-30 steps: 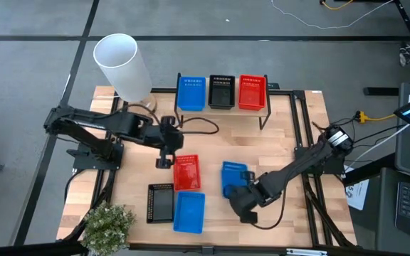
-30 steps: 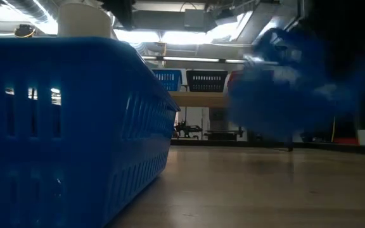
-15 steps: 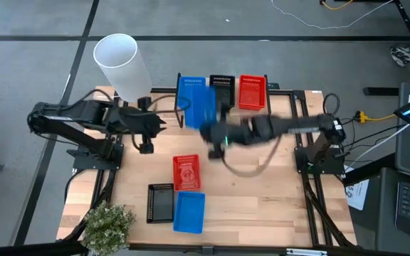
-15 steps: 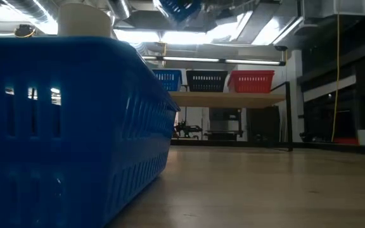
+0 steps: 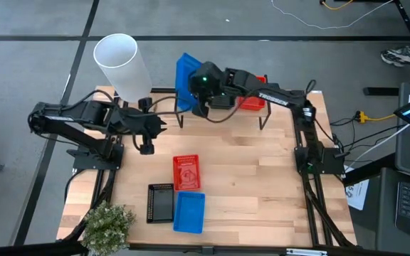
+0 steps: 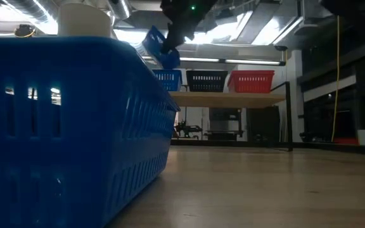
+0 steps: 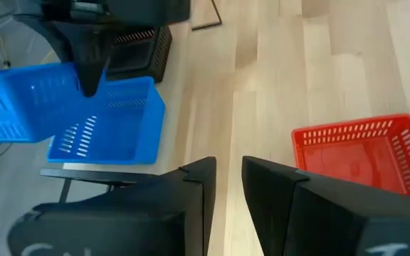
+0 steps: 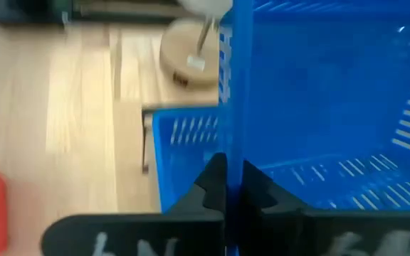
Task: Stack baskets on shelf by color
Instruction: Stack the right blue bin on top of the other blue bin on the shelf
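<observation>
My right gripper (image 5: 205,90) reaches over the left end of the shelf (image 5: 280,107) and is shut on a blue basket (image 5: 186,73), which is tilted steeply in the air. On the shelf (image 6: 233,99) stand a blue basket (image 6: 168,80), a black basket (image 6: 206,80) and a red basket (image 6: 251,81). A red basket (image 5: 186,173), a black basket (image 5: 160,203) and a blue basket (image 5: 188,212) lie on the tabletop. My left gripper (image 5: 146,146) hangs open over the table's left part and holds nothing. My right gripper (image 8: 226,195) pinches one wall of the blue basket (image 8: 232,107), seen edge-on, one finger inside and one outside. The basket (image 6: 156,49) is lifted clear and tilted, just above the blue basket on the shelf (image 8: 191,142).
A white lamp shade (image 5: 123,62) on a round wooden base (image 8: 189,50) stands left of the shelf. A potted plant (image 5: 109,224) sits at the near left corner. Bare wood (image 5: 255,185) lies across the table's middle and right.
My right gripper has lifted the blue basket off the table's near right part and swung it up and toward the far edge, over the shelf's left end, where it now hangs tilted. My left gripper has drawn back from the red basket toward the left edge, then stayed still.
</observation>
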Action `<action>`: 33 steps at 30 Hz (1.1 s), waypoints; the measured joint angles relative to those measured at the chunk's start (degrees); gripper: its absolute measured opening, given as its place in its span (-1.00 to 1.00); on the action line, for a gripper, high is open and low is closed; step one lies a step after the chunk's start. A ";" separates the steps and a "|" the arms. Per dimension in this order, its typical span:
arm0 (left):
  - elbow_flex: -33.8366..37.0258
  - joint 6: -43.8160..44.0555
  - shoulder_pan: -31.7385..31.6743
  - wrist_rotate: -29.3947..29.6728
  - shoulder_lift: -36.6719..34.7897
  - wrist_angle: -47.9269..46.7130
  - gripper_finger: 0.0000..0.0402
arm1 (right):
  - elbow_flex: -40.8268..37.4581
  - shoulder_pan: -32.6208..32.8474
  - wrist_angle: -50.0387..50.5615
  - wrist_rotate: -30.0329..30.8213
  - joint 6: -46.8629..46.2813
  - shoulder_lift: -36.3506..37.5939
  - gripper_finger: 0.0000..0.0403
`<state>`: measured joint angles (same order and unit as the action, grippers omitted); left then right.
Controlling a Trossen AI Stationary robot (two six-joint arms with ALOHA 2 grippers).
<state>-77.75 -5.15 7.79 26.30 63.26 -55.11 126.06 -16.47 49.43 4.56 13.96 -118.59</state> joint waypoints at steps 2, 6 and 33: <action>0.06 -0.02 0.00 -0.06 0.09 -0.42 -0.69 | 3.48 -0.19 5.18 -0.17 -0.47 -1.86 -1.00; 0.01 -0.02 0.00 0.01 -0.02 -1.11 -0.69 | 8.33 -0.05 11.80 -0.33 -1.99 -4.70 -1.00; 0.01 0.52 0.00 0.01 -0.04 -2.24 -0.69 | 8.54 0.64 13.68 -0.11 -4.90 -5.61 -0.65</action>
<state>-77.73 -4.62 7.79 26.30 63.21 -57.34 134.61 -15.83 63.11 4.45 9.06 -124.20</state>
